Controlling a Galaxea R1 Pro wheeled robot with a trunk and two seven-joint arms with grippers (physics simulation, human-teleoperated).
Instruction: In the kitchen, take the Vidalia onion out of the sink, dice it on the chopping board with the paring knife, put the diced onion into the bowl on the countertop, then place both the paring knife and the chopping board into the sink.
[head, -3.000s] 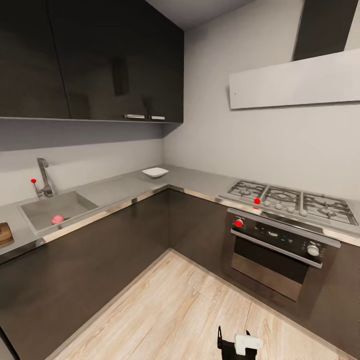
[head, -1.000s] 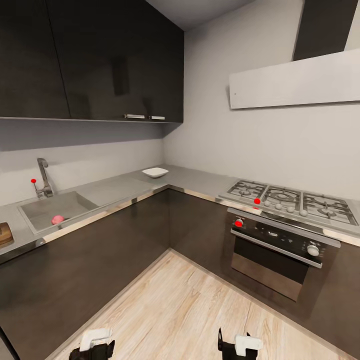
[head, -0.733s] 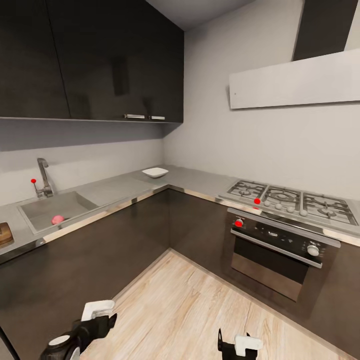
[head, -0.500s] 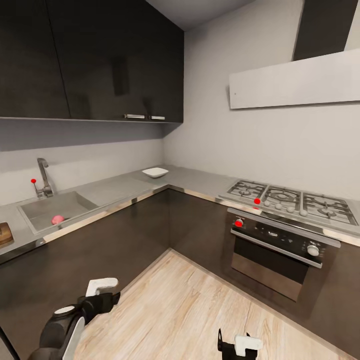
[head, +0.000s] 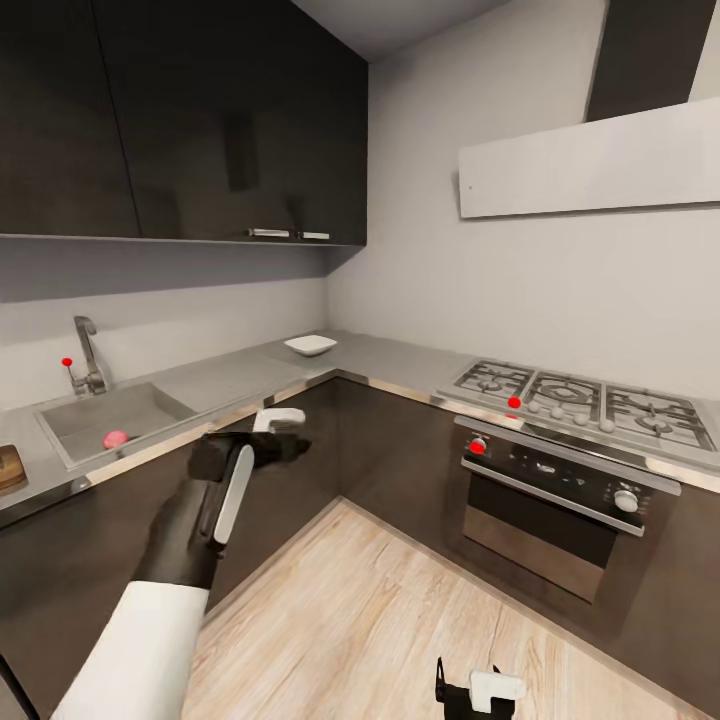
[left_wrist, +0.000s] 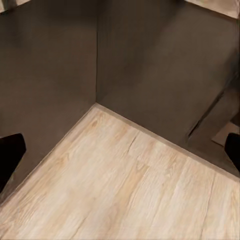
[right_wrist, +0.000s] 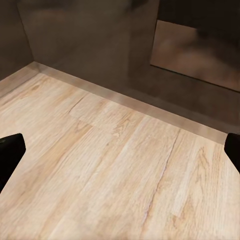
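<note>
Both sets of jaws gape empty. Left gripper (head: 278, 432) hangs well short of the Vidalia onion (head: 115, 439) in the sink (head: 150, 405): small, round, likely slippery, so pinch across its middle.

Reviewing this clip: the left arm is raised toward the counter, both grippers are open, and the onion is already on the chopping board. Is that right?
Not quite. In the head view the Vidalia onion lies in the sink, not on the chopping board beside it. The rest holds: the left gripper is raised by the countertop, and both wrist views show fingers spread.
</note>
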